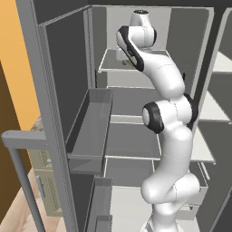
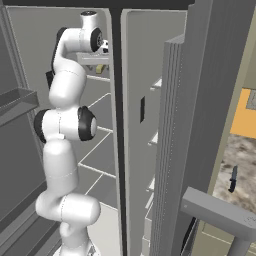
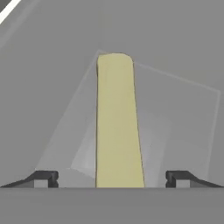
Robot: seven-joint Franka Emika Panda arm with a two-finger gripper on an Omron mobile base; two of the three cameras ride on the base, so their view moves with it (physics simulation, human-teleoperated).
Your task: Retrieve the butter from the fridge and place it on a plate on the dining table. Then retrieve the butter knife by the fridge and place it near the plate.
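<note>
Butter [image 3: 117, 122] lies lengthwise btwn wide-spread fingers [image 3: 46, 178], clear gap each side, on fridge shelf [image 3: 175, 113].

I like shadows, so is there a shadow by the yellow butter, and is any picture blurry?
Hand view: the butter looks sharp, with only a faint paler patch beside it on the shelf, no dark shadow. Left and right base views: evenly lit, flat grey fridge walls, no glare.

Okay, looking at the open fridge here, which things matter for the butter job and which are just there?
Belongs to the job:
- butter, between the open gripper fingers
- fridge, doors open
- butter knife on the marble counter

Just there:
- door bin
- shelves
</note>
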